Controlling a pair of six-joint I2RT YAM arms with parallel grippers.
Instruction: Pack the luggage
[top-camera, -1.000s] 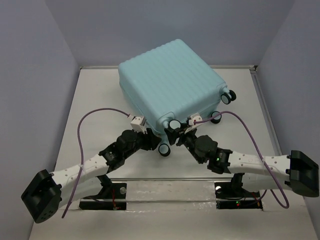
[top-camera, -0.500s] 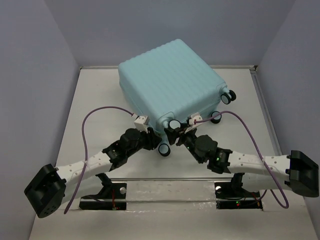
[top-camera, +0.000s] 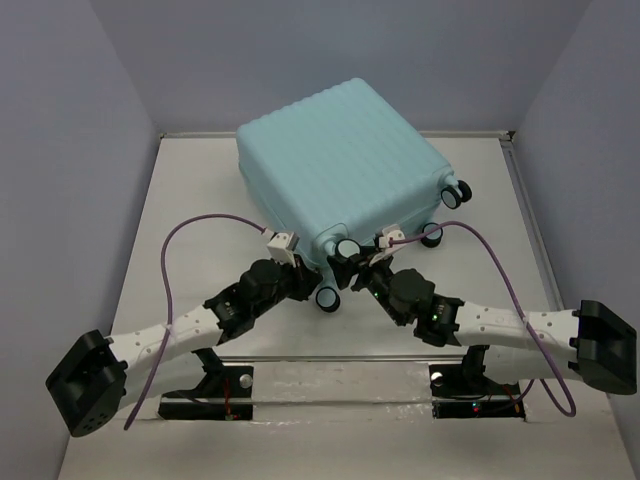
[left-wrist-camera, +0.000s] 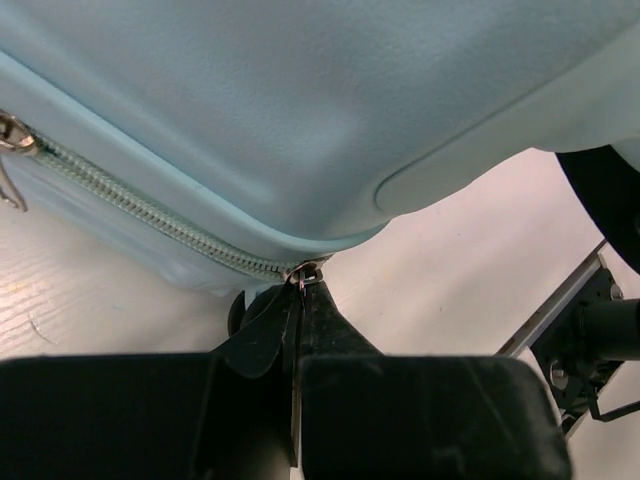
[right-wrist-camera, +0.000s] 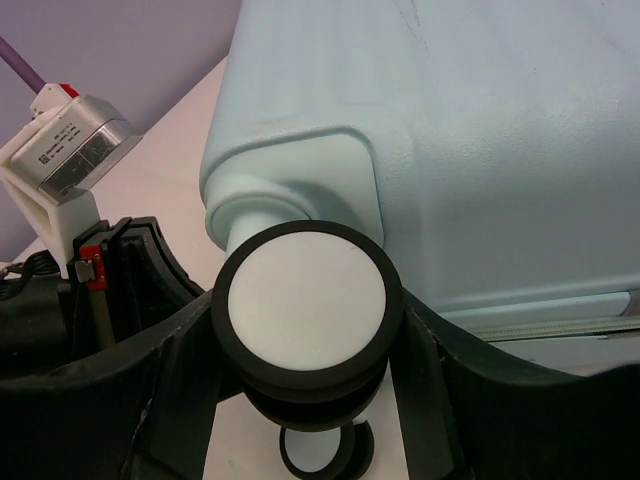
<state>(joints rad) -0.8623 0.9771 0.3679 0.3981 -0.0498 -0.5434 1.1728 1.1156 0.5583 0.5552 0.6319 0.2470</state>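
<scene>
The luggage (top-camera: 340, 165), a pale aqua hard-shell case with a ribbed shell, lies closed and flat on the white table (top-camera: 200, 200), toward the far side and turned at an angle, with its wheeled end toward the arms. The left arm (top-camera: 180, 325) and the right arm (top-camera: 490, 322) both reach inward to the case's nearest corner, each trailing a purple cable (top-camera: 200, 222). The right gripper (right-wrist-camera: 305, 310) is closed around a caster wheel (right-wrist-camera: 305, 300): its black fingers (right-wrist-camera: 180, 370) lie against opposite sides of the wheel's black tyre, the white hub facing the wrist camera. The left gripper (left-wrist-camera: 298, 300) sits just under the case's lower edge, fingers brought together and pinching the zipper pull (left-wrist-camera: 303, 275). From that pull the zipper (left-wrist-camera: 150, 215) runs leftward along the seam between the two shell halves, its teeth meshed.
</scene>
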